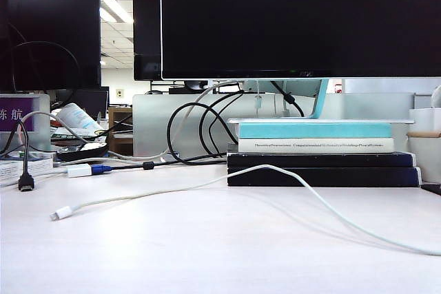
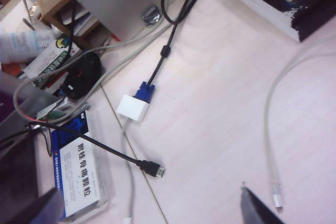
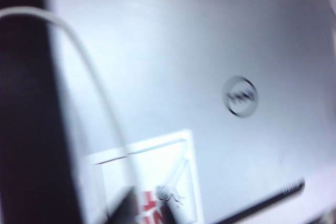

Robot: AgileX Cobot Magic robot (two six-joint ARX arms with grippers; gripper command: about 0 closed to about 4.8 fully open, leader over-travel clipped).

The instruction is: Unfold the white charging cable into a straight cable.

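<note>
The white charging cable [image 1: 265, 166] lies across the table. It runs from a small white connector [image 1: 60, 213] at the left, rises in front of the book stack, then falls away to the right edge. In the left wrist view, my left gripper [image 2: 144, 211] is open wide above the table. One dark fingertip [image 2: 257, 208] sits just beside the cable's [image 2: 270, 129] metal-tipped end [image 2: 277, 199] without touching it. The right wrist view is blurred. The cable [image 3: 89, 77] arcs down to my right gripper [image 3: 149, 205], whose grip I cannot make out.
A white adapter with a blue plug [image 2: 134, 106], a black HDMI plug [image 2: 155, 169] and a blue-and-white medicine box [image 2: 79, 166] lie near the left gripper. Stacked books [image 1: 324, 160] carry a monitor [image 1: 296, 18], with black cables [image 1: 200, 135] looped beside them. A silver laptop lid [image 3: 210, 77] lies under the right gripper.
</note>
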